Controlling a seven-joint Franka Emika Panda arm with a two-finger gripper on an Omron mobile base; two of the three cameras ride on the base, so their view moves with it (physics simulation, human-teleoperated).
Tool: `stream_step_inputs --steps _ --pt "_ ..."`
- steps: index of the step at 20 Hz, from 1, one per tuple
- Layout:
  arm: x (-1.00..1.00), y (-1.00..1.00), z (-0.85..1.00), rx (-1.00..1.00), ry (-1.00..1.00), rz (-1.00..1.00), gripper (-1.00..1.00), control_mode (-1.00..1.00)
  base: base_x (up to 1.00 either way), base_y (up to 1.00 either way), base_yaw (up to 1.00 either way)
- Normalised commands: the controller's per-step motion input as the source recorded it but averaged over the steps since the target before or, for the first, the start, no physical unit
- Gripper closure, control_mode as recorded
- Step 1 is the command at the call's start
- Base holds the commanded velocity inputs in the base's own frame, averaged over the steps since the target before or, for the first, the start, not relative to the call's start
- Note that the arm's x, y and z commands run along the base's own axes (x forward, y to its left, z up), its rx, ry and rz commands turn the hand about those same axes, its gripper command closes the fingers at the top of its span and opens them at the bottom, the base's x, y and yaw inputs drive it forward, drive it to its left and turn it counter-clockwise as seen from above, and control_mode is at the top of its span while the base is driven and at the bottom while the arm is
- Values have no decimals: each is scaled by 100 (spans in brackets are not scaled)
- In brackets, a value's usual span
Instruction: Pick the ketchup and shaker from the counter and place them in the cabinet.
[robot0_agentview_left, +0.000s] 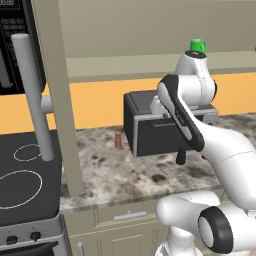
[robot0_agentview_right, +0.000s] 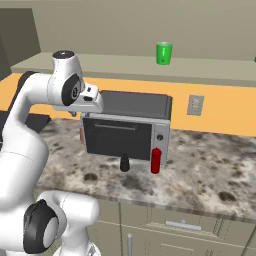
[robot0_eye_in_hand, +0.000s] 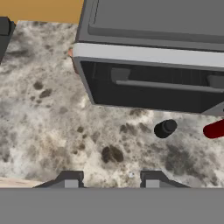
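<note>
The red ketchup (robot0_agentview_right: 156, 160) stands on the granite counter (robot0_agentview_right: 210, 170) at the toaster oven's front right corner. It shows as a red end (robot0_eye_in_hand: 215, 129) at the right edge of the hand view. The black shaker (robot0_agentview_right: 124, 163) (robot0_agentview_left: 180, 157) (robot0_eye_in_hand: 165, 128) stands just left of it, before the oven door. My gripper (robot0_eye_in_hand: 111, 180) hangs open and empty high above the counter, left of both and touching neither. The cabinet's door (robot0_agentview_left: 56, 90) with its grey bar handle (robot0_agentview_left: 31, 95) stands open on the left, and its shelf (robot0_agentview_right: 115, 65) runs above.
A dark toaster oven (robot0_agentview_right: 125, 127) sits at the counter's back. A small reddish-brown shaker (robot0_agentview_left: 118, 140) stands at its left side. A green mug (robot0_agentview_right: 163, 53) rests on the cabinet shelf. The black stovetop (robot0_agentview_left: 25, 175) lies left of the counter, with drawers (robot0_agentview_right: 180, 225) below.
</note>
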Motion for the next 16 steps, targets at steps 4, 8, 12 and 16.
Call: stream_step_inputs --steps 4,8,12,16 --pt "-18 2 -2 0 -2 0 -100 -100 0 0 0" --pt "-47 -16 -31 0 0 0 -100 -100 0 0 0" --pt "-34 -40 -44 0 4 -2 -100 -100 0 0 0" --pt "-21 -45 -48 0 7 -5 -100 -100 0 0 0"
